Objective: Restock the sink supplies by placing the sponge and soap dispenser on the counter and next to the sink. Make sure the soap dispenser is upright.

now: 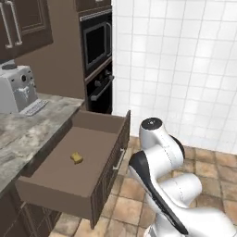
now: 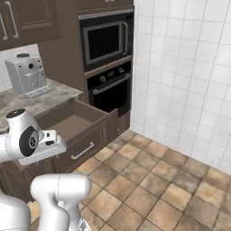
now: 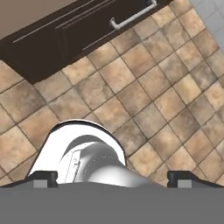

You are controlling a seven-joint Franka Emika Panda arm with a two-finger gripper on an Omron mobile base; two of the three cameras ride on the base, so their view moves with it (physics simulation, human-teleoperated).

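A small mustard-yellow sponge [image 1: 77, 158] lies on the floor of an open dark-brown drawer [image 1: 55, 187], well left of my folded arm. The marbled counter [image 1: 32, 127] runs above and behind the drawer, and it also appears as the counter [image 2: 43, 101] in the right base view. My gripper [image 3: 113, 179] points down at the tiled floor with its two fingertips [image 3: 43, 177] far apart and nothing between them. It hangs in front of the drawer front [image 3: 87, 30], away from the sponge. The soap dispenser and the sink are out of view.
A grey coffee machine [image 1: 17, 88] stands on the counter at the back. A built-in oven stack [image 2: 106, 58] fills the wall beyond the drawer, beside white wall tiles. The pulled-out drawer juts over the brown tiled floor [image 2: 149, 180] to my arm's left.
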